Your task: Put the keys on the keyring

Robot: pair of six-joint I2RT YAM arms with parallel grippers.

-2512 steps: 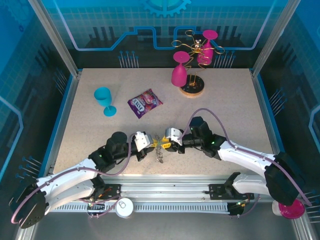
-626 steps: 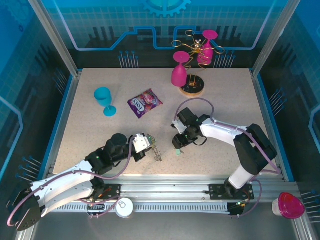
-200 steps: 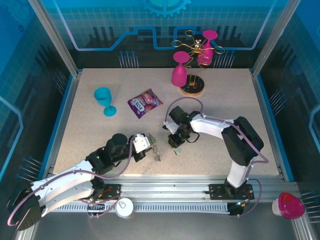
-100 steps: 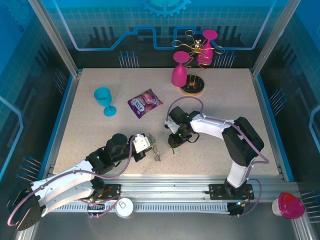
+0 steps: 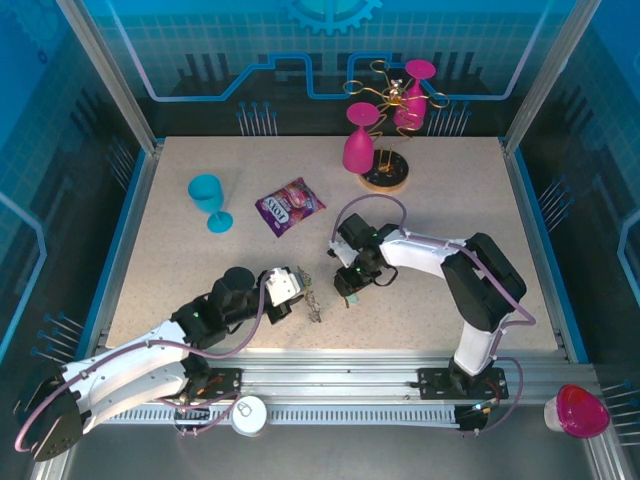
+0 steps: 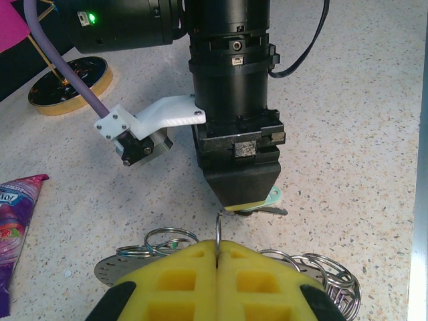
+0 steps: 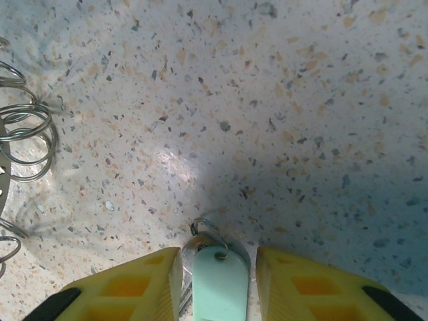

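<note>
The keyring (image 5: 315, 303) is a dark metal plate (image 6: 107, 273) fringed with wire loops (image 6: 167, 237). My left gripper (image 6: 218, 244) is shut on one upright loop of it, well above the table's near middle (image 5: 298, 288). A key with a pale green head (image 7: 217, 287) lies flat on the table, a small wire ring (image 7: 208, 231) through its top. My right gripper (image 7: 219, 271) points straight down over it, open. Its yellow fingers (image 7: 134, 291) stand either side of the head with a gap on each side. The left wrist view shows that key (image 6: 271, 198) peeking from under the right gripper (image 6: 242, 190).
A purple snack packet (image 5: 290, 205) and a blue cup (image 5: 208, 200) lie at the back left. A glass rack on a round wooden base (image 5: 385, 180) holds pink glasses (image 5: 358, 150) at the back. Keyring loops (image 7: 23, 140) lie left of the right gripper.
The right gripper's jaws have parted and now stand clear of the pale green key on the table. The left gripper keeps its hold on the keyring and has not moved.
</note>
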